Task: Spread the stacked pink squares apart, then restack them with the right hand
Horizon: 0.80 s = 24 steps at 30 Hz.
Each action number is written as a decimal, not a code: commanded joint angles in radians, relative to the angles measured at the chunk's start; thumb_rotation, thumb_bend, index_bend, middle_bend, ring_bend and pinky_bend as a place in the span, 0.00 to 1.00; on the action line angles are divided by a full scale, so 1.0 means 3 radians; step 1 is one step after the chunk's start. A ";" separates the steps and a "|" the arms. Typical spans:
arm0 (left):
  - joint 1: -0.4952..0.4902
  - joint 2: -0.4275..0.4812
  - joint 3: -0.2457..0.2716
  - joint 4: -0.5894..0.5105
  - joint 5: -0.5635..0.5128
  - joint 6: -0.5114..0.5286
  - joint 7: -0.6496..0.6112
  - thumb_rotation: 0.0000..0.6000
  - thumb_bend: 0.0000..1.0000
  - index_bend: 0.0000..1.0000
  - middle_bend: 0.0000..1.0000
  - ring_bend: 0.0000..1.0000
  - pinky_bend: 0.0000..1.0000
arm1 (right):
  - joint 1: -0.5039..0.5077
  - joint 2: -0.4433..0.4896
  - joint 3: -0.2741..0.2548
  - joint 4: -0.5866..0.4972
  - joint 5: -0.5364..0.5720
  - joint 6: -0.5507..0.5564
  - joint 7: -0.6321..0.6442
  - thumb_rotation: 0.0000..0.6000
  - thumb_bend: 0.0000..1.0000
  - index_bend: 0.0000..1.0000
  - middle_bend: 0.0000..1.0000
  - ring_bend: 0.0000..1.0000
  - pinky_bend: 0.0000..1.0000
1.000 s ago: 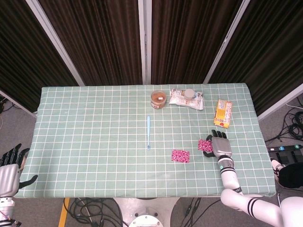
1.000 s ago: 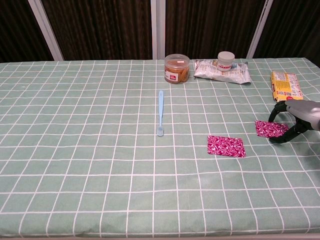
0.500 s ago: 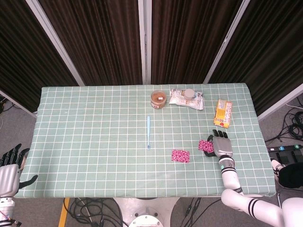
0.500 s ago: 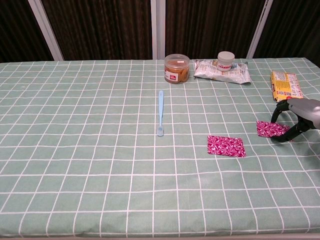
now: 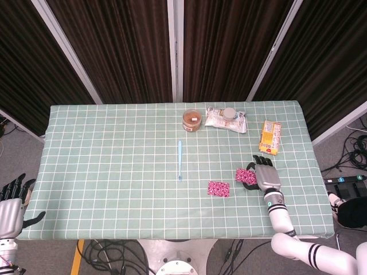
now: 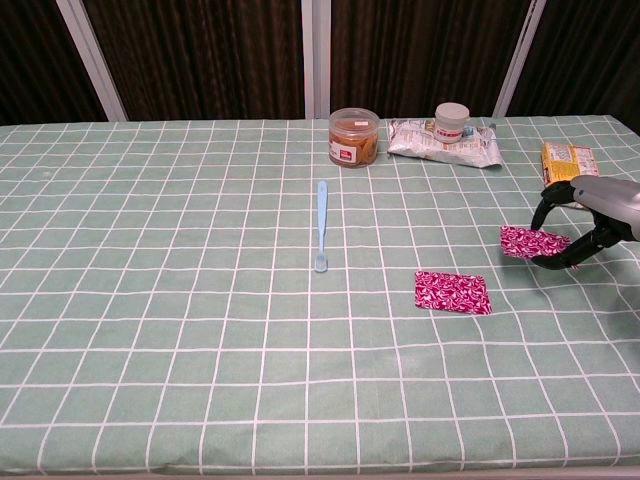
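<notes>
Right hand (image 6: 590, 215) at the right side of the table, palm down, fingers curled, pinching a pink square (image 6: 528, 241) by its right edge; forearm runs back to the near right corner. Left hand (image 5: 12, 201) off the table's near left corner, fingers apart, holding nothing.

checked table (image 5: 114, 143), pink square (image 5: 218, 188), spoon (image 5: 179, 160), perhaps
</notes>
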State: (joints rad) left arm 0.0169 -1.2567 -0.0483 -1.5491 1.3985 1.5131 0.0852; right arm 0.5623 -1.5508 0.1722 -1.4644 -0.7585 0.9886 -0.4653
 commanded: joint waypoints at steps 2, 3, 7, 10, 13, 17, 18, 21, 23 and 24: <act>0.0003 0.0006 0.0001 -0.0002 0.0001 0.0006 0.0000 1.00 0.17 0.22 0.15 0.11 0.13 | 0.0044 0.0063 -0.0012 -0.0319 -0.0066 0.0027 -0.0050 0.80 0.17 0.39 0.06 0.00 0.00; 0.0005 0.0008 0.0002 -0.0002 0.0002 0.0009 -0.0001 1.00 0.17 0.22 0.15 0.11 0.13 | 0.0063 0.0044 -0.0017 -0.0346 -0.0064 0.0024 -0.0072 0.81 0.17 0.39 0.06 0.00 0.00; 0.0016 0.0011 0.0006 0.0000 0.0003 0.0020 -0.0011 1.00 0.17 0.22 0.15 0.11 0.13 | 0.0154 -0.0085 -0.0032 -0.0373 -0.0027 -0.0008 -0.0151 0.81 0.17 0.39 0.06 0.00 0.00; 0.0027 0.0006 0.0013 0.0007 -0.0005 0.0023 -0.0018 1.00 0.17 0.22 0.15 0.11 0.13 | 0.0223 -0.0185 -0.0050 -0.0328 0.0000 -0.0041 -0.0205 0.82 0.17 0.38 0.06 0.00 0.00; 0.0041 0.0000 0.0019 0.0017 -0.0009 0.0033 -0.0031 1.00 0.17 0.22 0.15 0.11 0.13 | 0.0280 -0.0263 -0.0079 -0.0285 0.0001 -0.0055 -0.0265 0.81 0.17 0.38 0.06 0.00 0.00; 0.0054 -0.0008 0.0022 0.0028 -0.0017 0.0040 -0.0041 1.00 0.17 0.22 0.15 0.11 0.13 | 0.0329 -0.0328 -0.0110 -0.0239 -0.0003 -0.0049 -0.0318 0.81 0.17 0.38 0.06 0.00 0.00; 0.0055 -0.0010 0.0023 0.0031 -0.0019 0.0037 -0.0043 1.00 0.17 0.22 0.15 0.11 0.13 | 0.0336 -0.0337 -0.0117 -0.0227 0.0004 -0.0052 -0.0325 0.81 0.17 0.38 0.06 0.00 0.00; 0.0052 -0.0013 0.0020 0.0040 -0.0017 0.0032 -0.0049 1.00 0.17 0.22 0.15 0.11 0.13 | 0.0344 -0.0365 -0.0142 -0.0195 0.0026 -0.0050 -0.0334 0.81 0.17 0.38 0.06 0.00 0.00; 0.0051 -0.0015 0.0018 0.0044 -0.0018 0.0029 -0.0056 1.00 0.17 0.22 0.15 0.11 0.13 | 0.0341 -0.0382 -0.0160 -0.0175 0.0037 -0.0043 -0.0329 0.80 0.17 0.38 0.06 0.00 0.00; 0.0050 -0.0016 0.0018 0.0047 -0.0018 0.0027 -0.0058 1.00 0.17 0.22 0.15 0.11 0.13 | 0.0338 -0.0390 -0.0167 -0.0169 0.0040 -0.0040 -0.0325 0.80 0.17 0.38 0.06 0.00 0.00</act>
State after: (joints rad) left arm 0.0320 -1.2615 -0.0430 -1.5349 1.3930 1.5213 0.0676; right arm 0.6641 -1.6672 0.1227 -1.5154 -0.7471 0.9760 -0.5632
